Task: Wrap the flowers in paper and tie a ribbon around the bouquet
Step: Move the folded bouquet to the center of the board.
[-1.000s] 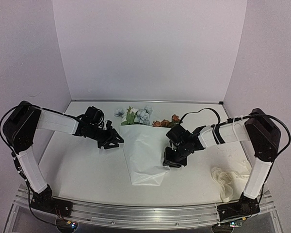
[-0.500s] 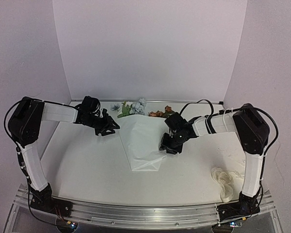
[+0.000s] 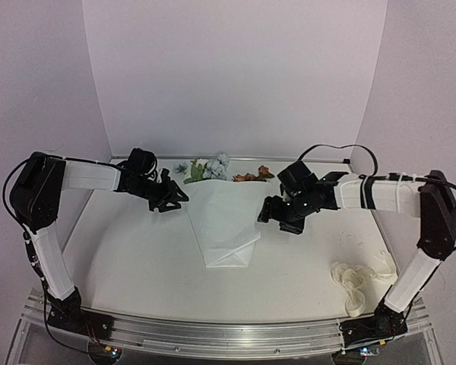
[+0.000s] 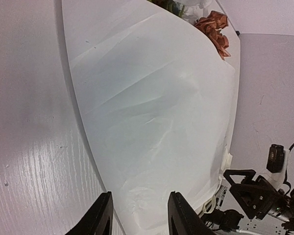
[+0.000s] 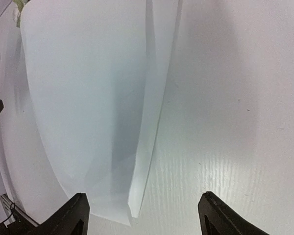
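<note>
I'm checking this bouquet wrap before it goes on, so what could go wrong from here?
The thin white translucent paper sheet is only folded over the blue-and-orange artificial flowers; the right gripper stands open beside it, so the flap may spring back. The cream fabric ribbon lies crumpled at the near right, apart from the bundle, and may tangle when lifted.

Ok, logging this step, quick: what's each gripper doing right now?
Left gripper: partly open over the paper, gripping nothing.
Right gripper: wide open, empty.

Paper (image 3: 224, 228) folded over flowers (image 3: 211, 167); ribbon (image 3: 350, 282) bunched near right corner.
</note>
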`<state>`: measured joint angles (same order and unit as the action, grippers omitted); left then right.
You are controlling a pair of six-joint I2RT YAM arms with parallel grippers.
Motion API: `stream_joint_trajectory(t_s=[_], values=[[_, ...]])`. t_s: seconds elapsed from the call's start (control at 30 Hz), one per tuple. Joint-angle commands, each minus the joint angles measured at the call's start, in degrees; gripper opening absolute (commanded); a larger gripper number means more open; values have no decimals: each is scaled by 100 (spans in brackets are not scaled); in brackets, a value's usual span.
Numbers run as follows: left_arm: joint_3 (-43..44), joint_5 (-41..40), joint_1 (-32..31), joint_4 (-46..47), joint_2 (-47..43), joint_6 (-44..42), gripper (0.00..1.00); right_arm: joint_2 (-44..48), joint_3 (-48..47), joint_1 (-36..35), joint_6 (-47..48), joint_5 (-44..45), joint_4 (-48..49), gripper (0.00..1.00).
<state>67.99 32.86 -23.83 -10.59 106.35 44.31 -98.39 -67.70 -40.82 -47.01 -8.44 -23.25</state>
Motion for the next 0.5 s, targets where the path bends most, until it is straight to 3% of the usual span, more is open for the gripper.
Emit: stream_joint_trajectory(t_s=[0.0,0.33,0.47], values=[[-61,135,-159,76,-478,-94,41,841,515,-14,307,758,-823,81],[-234,174,-441,51,-919,-103,42,2717,2094,-14,-230,2723,-2451,82],[-284,192,-523,-23,-1112,-125,42,3416,2875,-14,-783,3091,-2684,77]])
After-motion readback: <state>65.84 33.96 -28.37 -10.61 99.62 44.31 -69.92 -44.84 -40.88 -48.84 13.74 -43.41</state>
